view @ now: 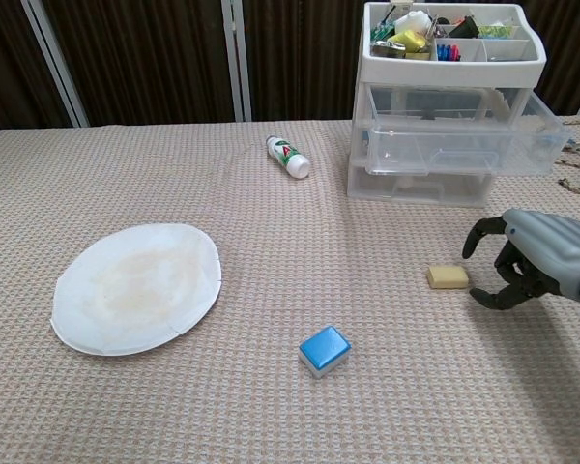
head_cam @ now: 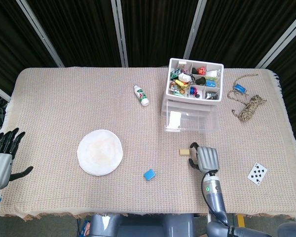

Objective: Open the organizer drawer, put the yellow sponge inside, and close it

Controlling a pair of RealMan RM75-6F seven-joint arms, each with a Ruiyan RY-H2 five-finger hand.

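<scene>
The yellow sponge (head_cam: 184,152) (view: 448,277) lies flat on the tablecloth, in front of the clear organizer (head_cam: 191,101) (view: 445,106). The organizer's upper drawer (view: 464,145) is pulled out and looks empty. My right hand (head_cam: 205,159) (view: 532,257) hovers just right of the sponge, fingers curved and apart, holding nothing; a small gap separates its fingertips from the sponge. My left hand (head_cam: 2,158) hovers open at the table's left edge, seen only in the head view.
A white paper plate (head_cam: 100,152) (view: 135,287) lies at the left-centre. A blue block (head_cam: 149,174) (view: 325,350) sits near the front edge. A small white bottle (head_cam: 141,95) (view: 288,157) lies behind. A coiled rope (head_cam: 249,106) and a playing card (head_cam: 257,173) lie to the right.
</scene>
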